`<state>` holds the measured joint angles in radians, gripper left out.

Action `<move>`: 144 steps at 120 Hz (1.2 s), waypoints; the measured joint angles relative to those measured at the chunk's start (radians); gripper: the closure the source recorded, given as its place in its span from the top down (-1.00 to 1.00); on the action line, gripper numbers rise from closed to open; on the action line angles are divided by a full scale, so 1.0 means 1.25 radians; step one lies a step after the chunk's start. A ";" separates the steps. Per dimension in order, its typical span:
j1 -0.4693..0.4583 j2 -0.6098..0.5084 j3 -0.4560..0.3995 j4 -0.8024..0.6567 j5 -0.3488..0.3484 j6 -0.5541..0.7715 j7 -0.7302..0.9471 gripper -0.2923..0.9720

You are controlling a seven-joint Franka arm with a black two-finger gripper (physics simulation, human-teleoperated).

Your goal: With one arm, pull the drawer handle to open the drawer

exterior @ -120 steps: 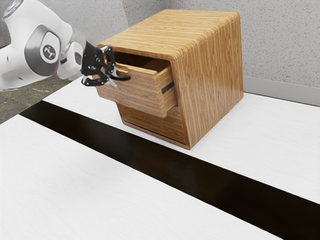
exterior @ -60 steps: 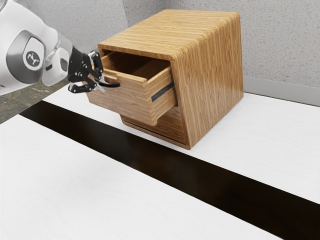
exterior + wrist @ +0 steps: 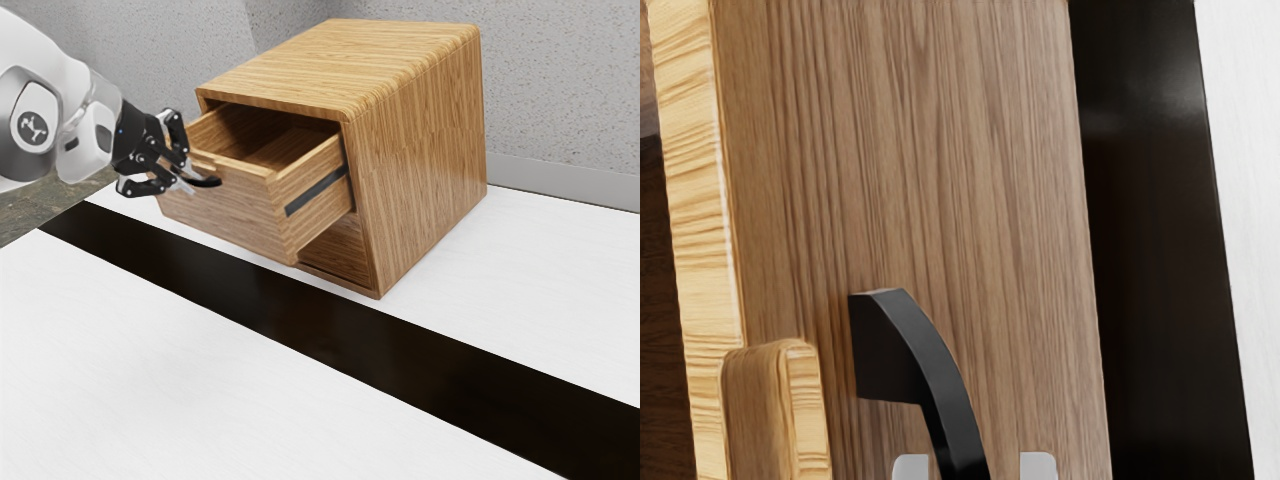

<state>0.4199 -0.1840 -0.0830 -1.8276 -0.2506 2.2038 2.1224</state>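
- Black stripe crossed the white desk nearest the camera.
- Dark curved handle on the drawer front sat between the jaws; whether they clamped it or stood apart could not be told.
- Wooden drawer stood well out of the upper opening of the cabinet, above the desk, toward the exterior view's left.
- Grey wall rose behind the cabinet.

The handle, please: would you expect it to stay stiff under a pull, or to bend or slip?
The handle looks like a thick, solid black bar, so it is probably stiff. Its curve stands off the drawer front, so it should hook well, though the smooth finish may be slippery.
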 joint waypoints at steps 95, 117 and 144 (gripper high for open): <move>-0.017 -0.023 0.034 -0.043 -0.003 -0.001 -0.009 -0.66; -0.014 -0.044 0.036 -0.067 -0.002 -0.003 -0.014 -0.65; -0.012 -0.085 0.037 -0.111 -0.001 -0.004 -0.020 -0.65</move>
<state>0.4055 -0.2906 -0.0370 -1.9659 -0.2524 2.1993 2.0972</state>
